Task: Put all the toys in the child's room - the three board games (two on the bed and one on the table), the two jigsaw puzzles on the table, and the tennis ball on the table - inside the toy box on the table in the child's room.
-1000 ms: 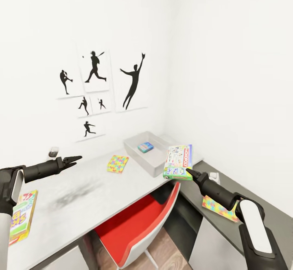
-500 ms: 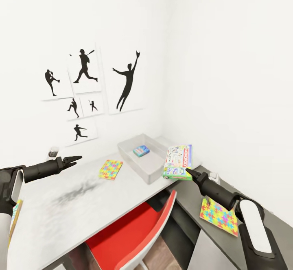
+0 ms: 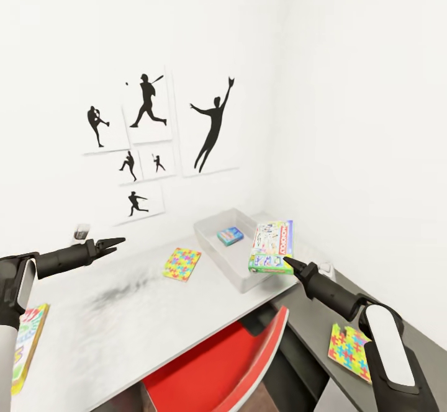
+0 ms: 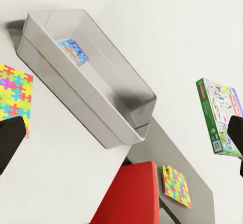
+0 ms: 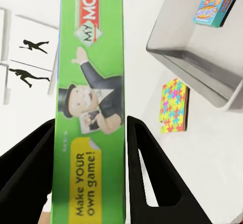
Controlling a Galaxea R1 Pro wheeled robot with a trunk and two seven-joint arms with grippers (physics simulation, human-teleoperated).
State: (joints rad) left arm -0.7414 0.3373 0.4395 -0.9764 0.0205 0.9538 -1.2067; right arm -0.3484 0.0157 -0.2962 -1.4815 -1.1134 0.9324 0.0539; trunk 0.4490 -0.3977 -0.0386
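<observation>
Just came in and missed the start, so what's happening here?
The right gripper holds a green Monopoly box flat beside the toy box, which has a small blue game in it. One jigsaw puzzle lies on the table. The left gripper is empty and looks open.

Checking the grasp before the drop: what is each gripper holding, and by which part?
Right gripper clamps the green Monopoly box across its narrow edge, at one end. Left gripper holds nothing.
</observation>
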